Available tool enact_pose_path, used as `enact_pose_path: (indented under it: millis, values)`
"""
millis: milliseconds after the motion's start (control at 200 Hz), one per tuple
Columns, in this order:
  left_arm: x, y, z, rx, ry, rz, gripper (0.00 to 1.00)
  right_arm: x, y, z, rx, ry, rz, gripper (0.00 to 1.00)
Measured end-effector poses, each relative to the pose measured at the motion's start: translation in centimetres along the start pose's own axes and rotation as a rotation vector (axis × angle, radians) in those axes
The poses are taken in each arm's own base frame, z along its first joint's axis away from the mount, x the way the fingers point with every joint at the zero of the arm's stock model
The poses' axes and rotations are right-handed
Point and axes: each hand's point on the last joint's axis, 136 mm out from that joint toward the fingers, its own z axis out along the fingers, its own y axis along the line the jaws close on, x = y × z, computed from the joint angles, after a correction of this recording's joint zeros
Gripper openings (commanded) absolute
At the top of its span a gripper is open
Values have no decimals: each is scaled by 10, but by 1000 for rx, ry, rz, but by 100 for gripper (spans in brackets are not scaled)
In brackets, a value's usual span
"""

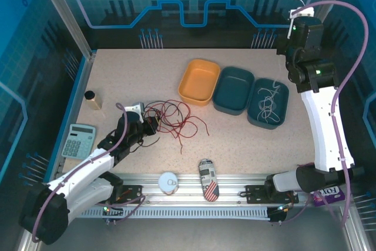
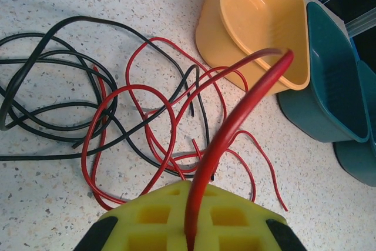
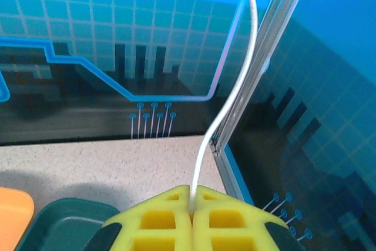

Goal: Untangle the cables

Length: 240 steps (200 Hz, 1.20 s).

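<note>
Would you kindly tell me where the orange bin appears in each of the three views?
Top external: orange bin, mid-table, toward the back.
Left wrist: orange bin, upper right.
Right wrist: orange bin, bottom-left corner.
Shared landmark: teal bin beside it.

Left wrist view: the red cable [image 2: 232, 121] blurs where it rises from the pads of the left gripper [image 2: 191, 234]; a black cable [image 2: 47, 157] runs off the left edge; the teal bin [image 2: 329, 74] is cropped at right. Right wrist view: the white cable [image 3: 254, 39] leaves the top edge; the orange bin [image 3: 9, 216] is cut to a corner.
</note>
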Motion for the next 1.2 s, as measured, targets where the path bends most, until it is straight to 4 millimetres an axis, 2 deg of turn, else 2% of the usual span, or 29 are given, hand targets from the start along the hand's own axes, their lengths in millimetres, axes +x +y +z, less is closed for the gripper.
enact_pose_path:
  millis: [140, 580, 876, 1201]
  values:
    - [0, 0, -1, -1, 1, 0, 4, 14, -3, 7, -12, 32, 23, 0]
    - [0, 0, -6, 1, -2, 0, 4, 55, 6, 27, -35, 132, 38, 0]
    - [2, 1, -7, -4, 5, 0, 3, 152, 15, 56, -26, 356, 38, 0]
    - [1, 1, -7, -4, 4, 1, 3, 218, 28, 63, -53, 486, 57, 0]
